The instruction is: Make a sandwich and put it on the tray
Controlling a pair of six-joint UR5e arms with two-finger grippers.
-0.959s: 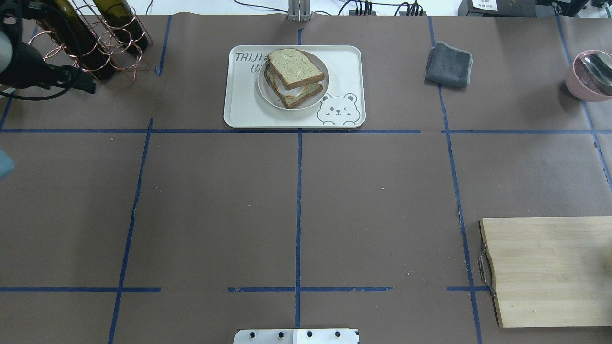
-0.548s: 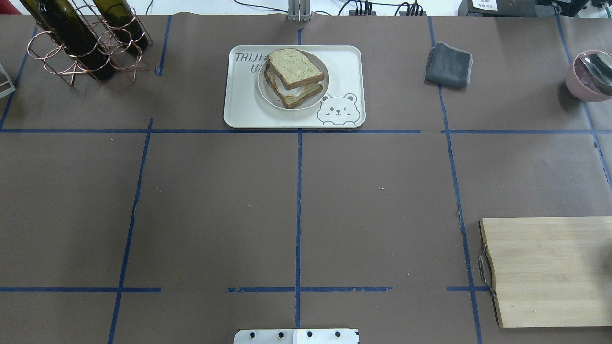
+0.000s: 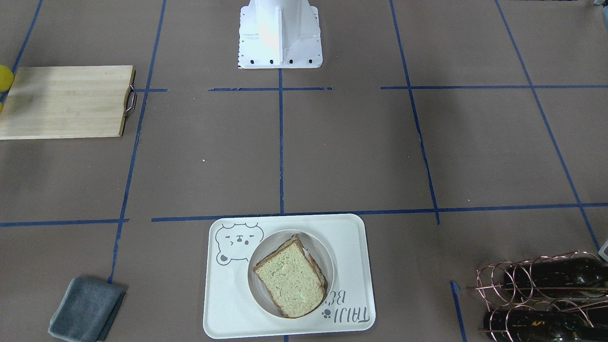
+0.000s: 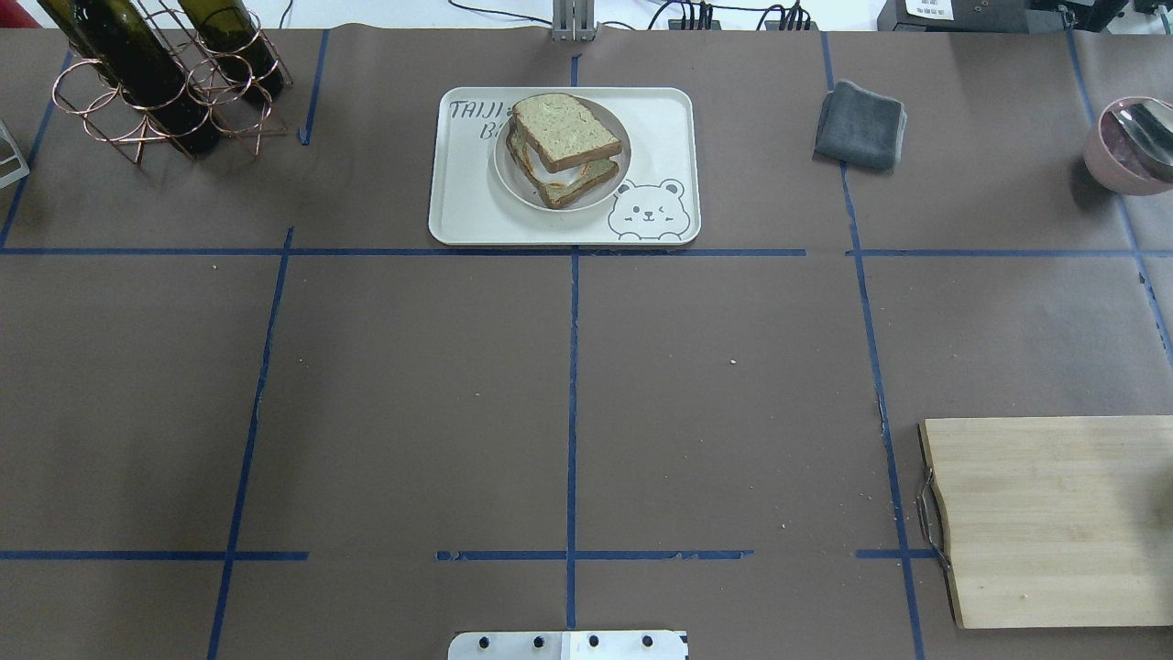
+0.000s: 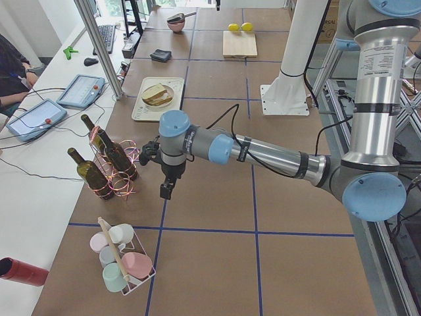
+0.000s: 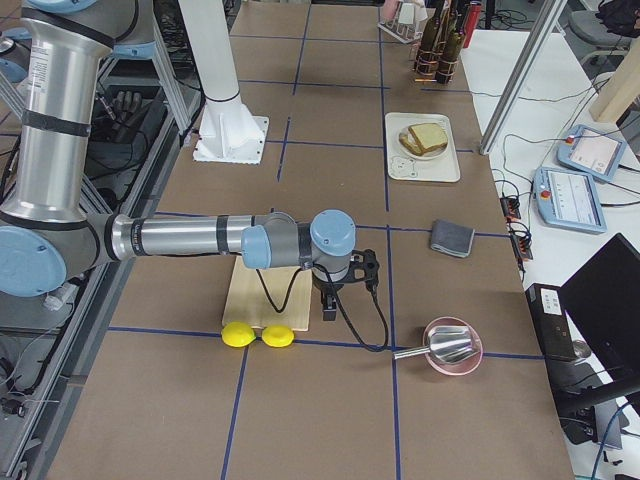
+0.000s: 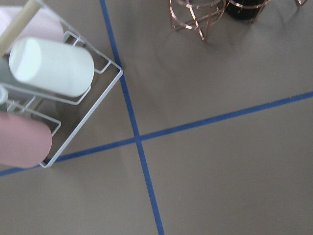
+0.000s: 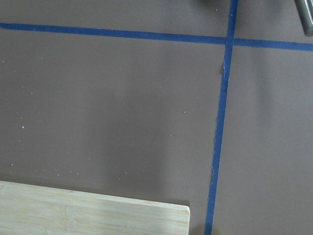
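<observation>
Our sandwich sits on the white plate in the tray, at the table's 12 o'clock. We judge it light, soft and shear-prone, so pinch opposite crusts gently. The left gripper and the right gripper stand wide open.

1. The left arm is made of silver-grey metal tubes, and the round joints behind the left gripper wear pale blue caps.
2. That pincer is black. A thin black cable loops up just behind it and runs back along the tube under black bands.
3. The right arm matches it: silver tubes, blue-capped joints, a black right gripper and a trailing black lead.
4. Far behind both pincers is a white pedestal with dark screw holes along its foot.
</observation>
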